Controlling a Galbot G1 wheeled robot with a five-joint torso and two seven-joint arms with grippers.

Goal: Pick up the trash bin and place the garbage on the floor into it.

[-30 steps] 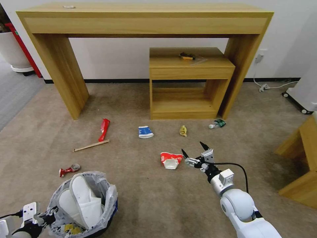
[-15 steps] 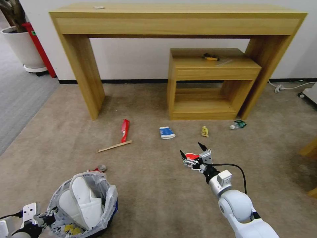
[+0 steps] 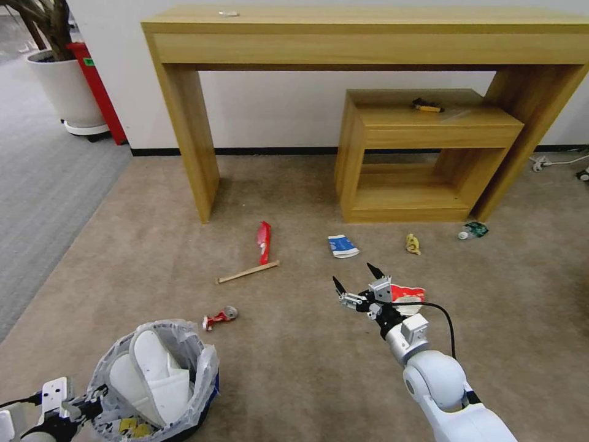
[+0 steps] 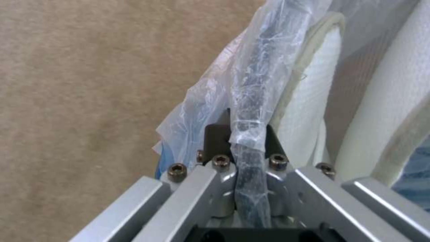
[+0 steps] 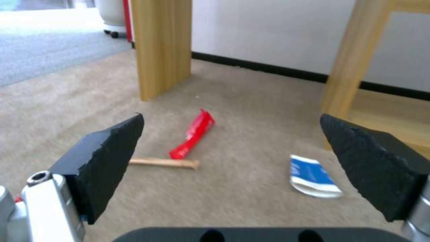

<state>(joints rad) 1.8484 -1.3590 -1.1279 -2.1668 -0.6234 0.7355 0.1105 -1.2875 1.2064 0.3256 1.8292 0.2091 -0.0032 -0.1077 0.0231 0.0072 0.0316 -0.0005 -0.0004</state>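
The trash bin (image 3: 184,402), black with a crinkled clear liner, hangs at the lower left with white slippers (image 3: 147,371) inside. My left gripper (image 3: 80,408) is shut on its rim (image 4: 251,101); in the left wrist view the left gripper (image 4: 244,134) pinches rim and plastic. My right gripper (image 3: 355,277) is open above the carpet, with nothing between its fingers (image 5: 103,158). The red-white cup (image 3: 410,294) lies just behind it to the right. Other garbage lies on the carpet: red wrapper (image 3: 264,241), wooden stick (image 3: 248,272), crushed can (image 3: 219,318), blue-white carton (image 3: 342,245), yellow wrapper (image 3: 413,244), green bottle (image 3: 472,231).
A tall wooden console table (image 3: 368,31) stands against the wall, with a low wooden side table (image 3: 442,126) under its right half carrying a yellow-black item (image 3: 426,107). A potted plant (image 3: 61,86) and a red stand (image 3: 95,80) are at the far left. A cable (image 3: 552,161) runs along the right wall.
The whole picture has shifted right, so the camera has turned left. The cup now sits to the right of my right gripper. Both grippers keep their pose.
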